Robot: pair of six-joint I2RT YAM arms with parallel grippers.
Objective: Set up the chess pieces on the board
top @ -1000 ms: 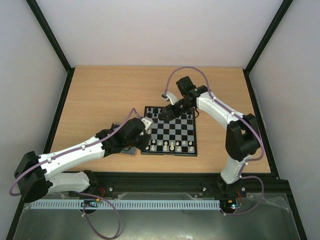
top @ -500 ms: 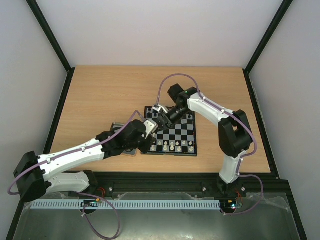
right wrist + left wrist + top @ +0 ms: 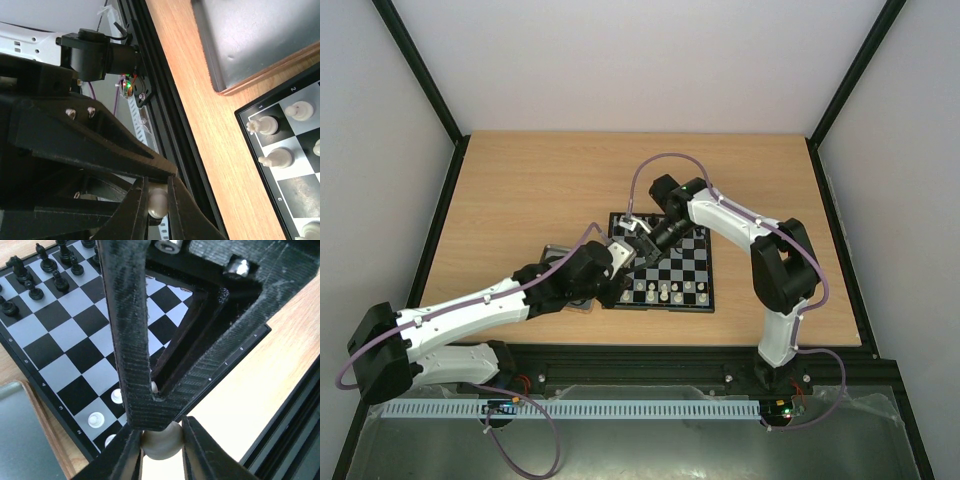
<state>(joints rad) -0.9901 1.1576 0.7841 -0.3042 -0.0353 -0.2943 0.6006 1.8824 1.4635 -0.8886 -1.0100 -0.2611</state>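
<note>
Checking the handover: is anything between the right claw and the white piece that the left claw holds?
Nothing visible. The right claw is shut on the white piece, and the left claw grips it too, so both hold it at once.

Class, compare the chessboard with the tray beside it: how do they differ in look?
The chessboard is checkered black and light grey; the tray is plain dark grey. The chessboard has a black rim; the tray has a tan edge. Both lie flat on the wooden table, side by side.
</note>
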